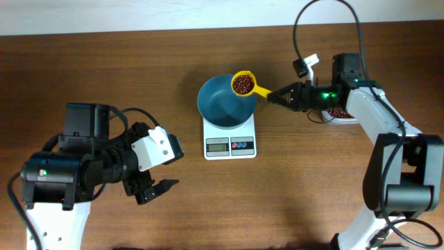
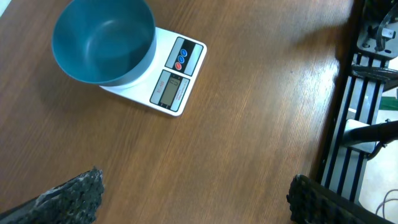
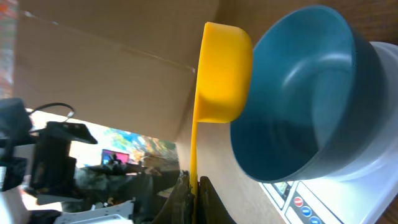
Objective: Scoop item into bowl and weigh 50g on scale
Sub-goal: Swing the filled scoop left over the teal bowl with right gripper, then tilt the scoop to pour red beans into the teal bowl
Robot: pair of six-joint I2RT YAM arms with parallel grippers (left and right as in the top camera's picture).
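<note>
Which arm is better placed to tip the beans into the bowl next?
Right. The right claw grips the yellow scoop of beans at the bowl rim; the left claw is open, empty, farther off.

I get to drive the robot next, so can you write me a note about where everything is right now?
The left gripper is open and empty, over the table left of the scale.
The right gripper is shut on the handle of the yellow plastic scoop, held upright at the bowl's rim and full of small red-brown beans.
The round teal-blue bowl stands empty on the small white square scale.
Done: scoop filled.
Left: tip it in, then add beans until the scale shows the target.
</note>
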